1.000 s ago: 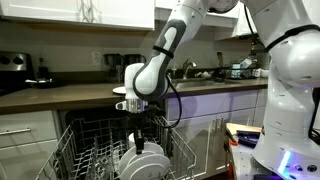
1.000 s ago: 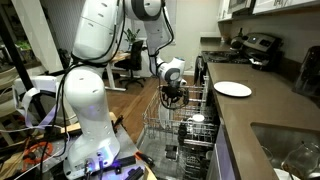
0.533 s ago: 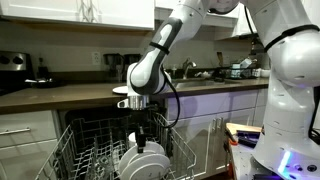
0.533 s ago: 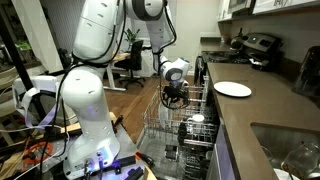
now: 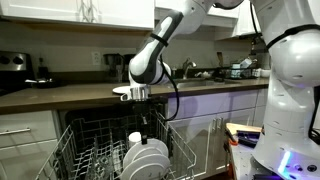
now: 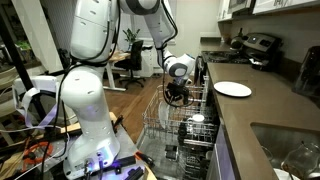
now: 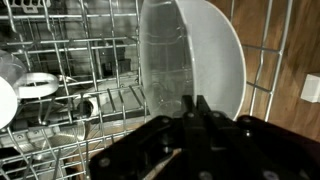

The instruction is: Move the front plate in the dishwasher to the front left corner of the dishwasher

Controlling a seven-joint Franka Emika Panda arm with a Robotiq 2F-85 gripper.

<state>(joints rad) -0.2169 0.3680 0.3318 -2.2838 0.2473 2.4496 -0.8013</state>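
The front plate [image 7: 205, 50] is a round white plate with a wide rim, held upright over the pale wire rack [image 7: 90, 60] of the dishwasher [image 5: 80, 150]. My gripper [image 7: 196, 108] is shut on its top rim. In an exterior view the gripper [image 5: 146, 128] hangs over the rack with the plate [image 5: 148, 160] below it, behind another racked plate. In an exterior view the gripper [image 6: 176, 97] sits above the pulled-out rack [image 6: 165, 135]; the plate is hard to make out there.
A white cup [image 7: 40, 85] lies in the rack to the left, and another white item's edge [image 7: 5, 100] shows at the frame's edge. A white plate [image 6: 233, 89] lies on the countertop. The counter [image 5: 60, 95] runs above the dishwasher.
My gripper has risen a little above the rack, and the front plate has come up with it and shifted slightly sideways.
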